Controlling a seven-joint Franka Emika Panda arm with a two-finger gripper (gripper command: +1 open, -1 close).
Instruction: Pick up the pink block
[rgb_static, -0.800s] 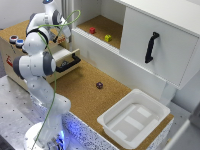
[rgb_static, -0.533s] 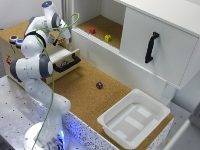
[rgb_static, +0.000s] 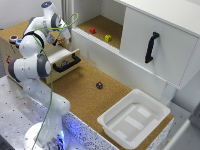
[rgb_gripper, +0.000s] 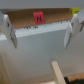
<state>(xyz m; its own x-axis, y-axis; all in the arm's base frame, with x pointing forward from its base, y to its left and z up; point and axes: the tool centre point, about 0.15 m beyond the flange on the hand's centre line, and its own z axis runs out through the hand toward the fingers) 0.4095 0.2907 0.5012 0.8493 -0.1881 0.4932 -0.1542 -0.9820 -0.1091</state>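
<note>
The pink block (rgb_static: 92, 30) is a small reddish cube on the cork floor of the open cabinet bay, behind a white ledge (rgb_static: 95, 47). In the wrist view the pink block (rgb_gripper: 38, 17) shows beyond that white ledge (rgb_gripper: 40, 47), between my two fingers (rgb_gripper: 7, 30). My gripper (rgb_static: 67, 34) hovers at the ledge's end on the exterior view's left, apart from the block. The gripper (rgb_gripper: 41, 30) is open and holds nothing.
A yellow-green cube (rgb_static: 107, 38) sits in the same bay, to the exterior view's right of the pink one. A dark purple cube (rgb_static: 99, 85) lies on the cork table. A white tray (rgb_static: 135, 117) stands at the front right. A drawer with a black handle (rgb_static: 67, 62) juts out below my arm.
The arm's elbow has shifted slightly toward the exterior view's left. The gripper stays open near the ledge and the blocks have not moved.
</note>
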